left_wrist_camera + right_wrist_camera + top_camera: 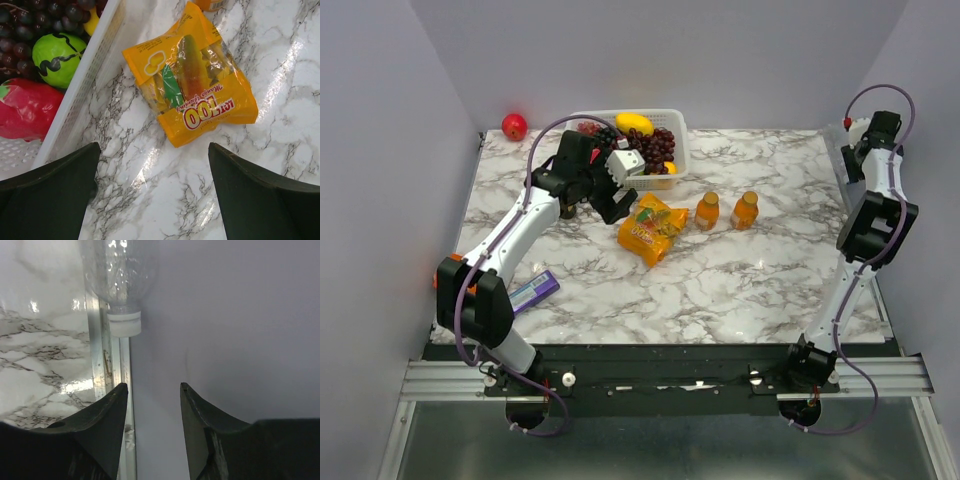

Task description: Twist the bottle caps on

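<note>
Two small orange bottles [707,212] [746,211] stand upright mid-table, each with a golden-orange cap on top. My left gripper [616,203] [154,150] is open and empty, high over the marble between the white basket and a yellow snack bag, left of the bottles. The colourless bottle [120,270] lies at the table's right edge against the wall, its white cap end [124,324] pointing at my right gripper [153,386]. The right gripper [853,150] is open and empty, a short way from that cap, over the table's edge rail.
A yellow snack bag [651,229] [192,75] lies between the left gripper and the orange bottles. A white basket [672,170] [85,80] of fruit stands at the back. A red apple [514,126] is at the back left, a purple packet [535,290] front left.
</note>
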